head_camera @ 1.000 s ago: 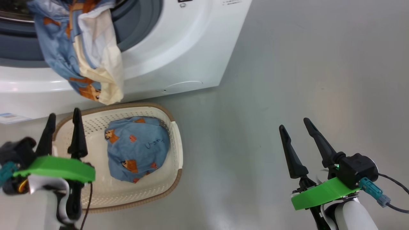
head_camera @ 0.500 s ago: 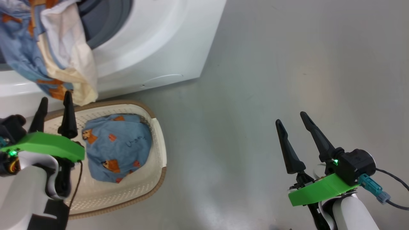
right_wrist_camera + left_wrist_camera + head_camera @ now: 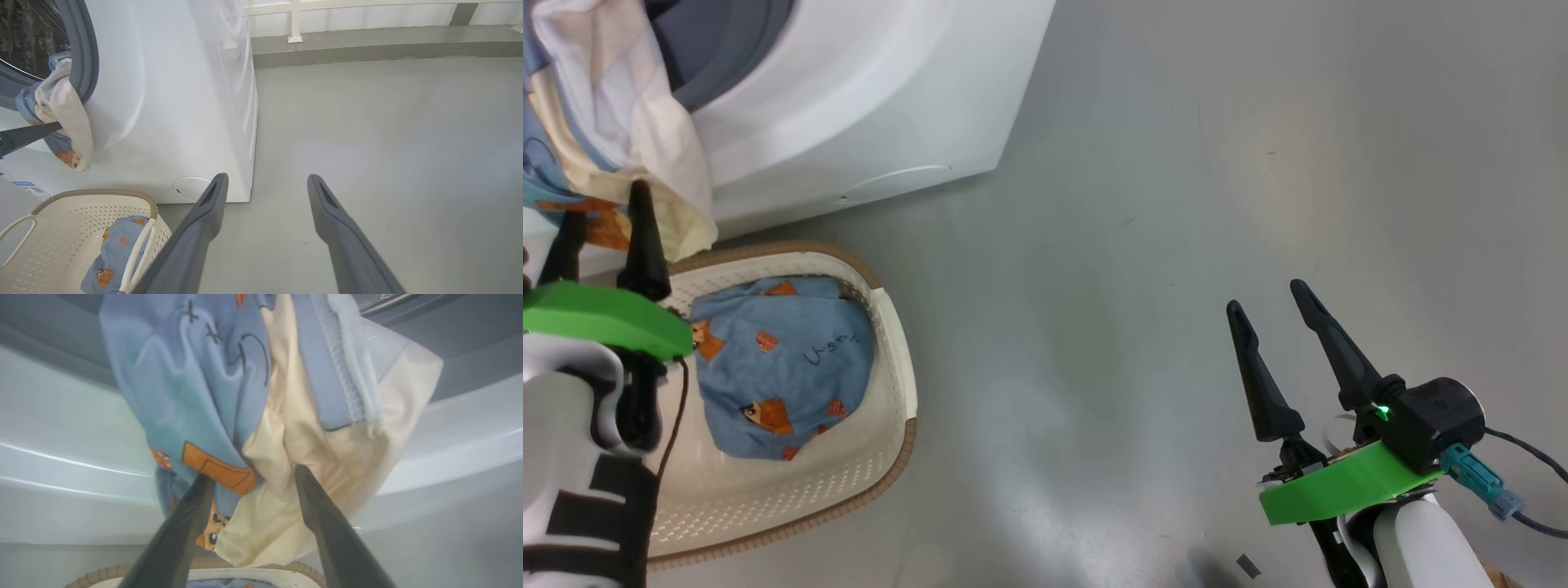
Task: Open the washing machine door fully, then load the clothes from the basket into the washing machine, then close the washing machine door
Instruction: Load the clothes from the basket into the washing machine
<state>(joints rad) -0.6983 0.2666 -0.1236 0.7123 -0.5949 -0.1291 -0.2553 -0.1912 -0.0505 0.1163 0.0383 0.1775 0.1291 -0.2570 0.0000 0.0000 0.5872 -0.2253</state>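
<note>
Left gripper (image 3: 252,473) first: fingers spread wide, nothing pinched between them. The tips sit at the lower hem of the hanging garment (image 3: 196,396), and whether they touch the cloth I cannot tell. That blue and cream piece, with its orange print, spills out of the washing machine (image 3: 866,98) at the upper left of the head view. It drapes over the grey gasket (image 3: 83,53) and down the white front, and its bottom edge hangs just above the rim of the basket (image 3: 894,359).

In the basket, at the lower left, lies the folded garment (image 3: 776,359), bunched toward the machine side. There is dark scribbled writing (image 3: 832,349) on it, but it is not readable.

Over to the right gripper (image 3: 1263,294), low on the right: fingers apart and empty, well clear of basket and machine.

Bare grey floor (image 3: 1217,163) is wide open across the right half. In the right wrist view it runs up to a low kerb (image 3: 367,45) along the top.

Low on the machine's front are a round cover (image 3: 190,188) and, at the far left, a blue label sticker (image 3: 30,188), its print too small to read.
</note>
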